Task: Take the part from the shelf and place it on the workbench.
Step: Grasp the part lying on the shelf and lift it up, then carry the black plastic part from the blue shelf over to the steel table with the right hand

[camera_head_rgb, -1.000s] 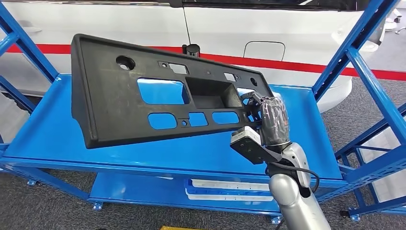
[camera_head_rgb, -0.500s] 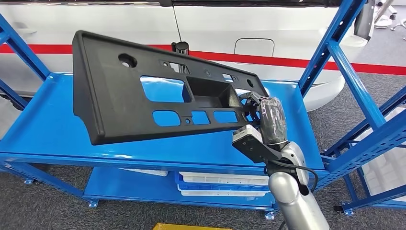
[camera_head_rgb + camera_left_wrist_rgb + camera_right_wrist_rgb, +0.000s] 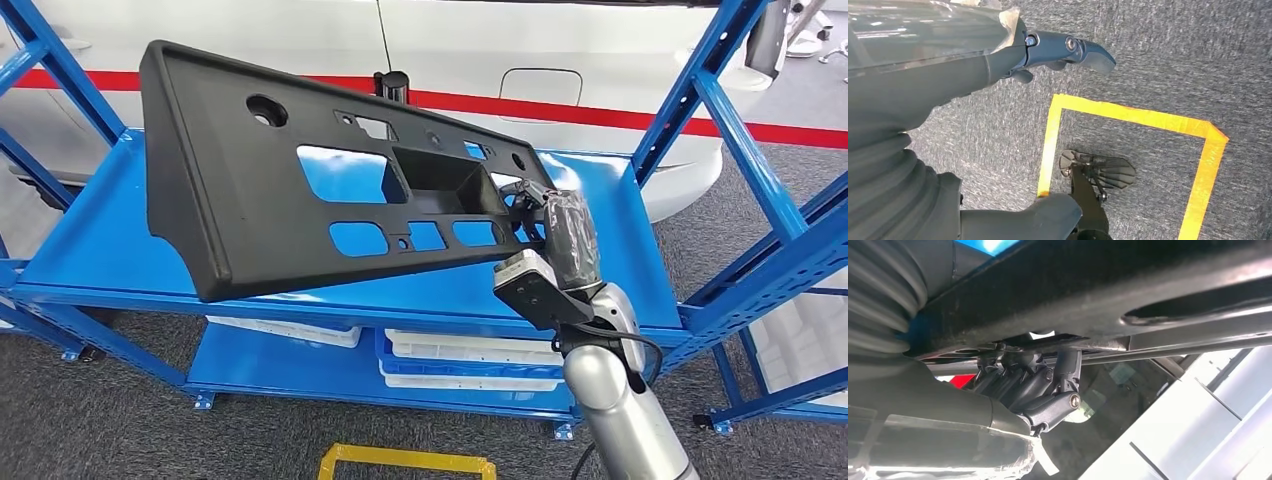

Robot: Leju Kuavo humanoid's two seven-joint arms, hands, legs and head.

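Hiding robot hand [image 3: 545,215] fingertips: black part [image 3: 300,180].

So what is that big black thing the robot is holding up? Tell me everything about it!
It is a long black panel, matte and plastic-looking, with a raised rim round its edge. It has a round hole near one end, several rectangular cut-outs showing blue through them, and a boxy recess in the middle. It is tilted, held in the air above the blue shelf, not lying on it. The robot's right hand grips its narrow end; its fingers curl onto the edge.
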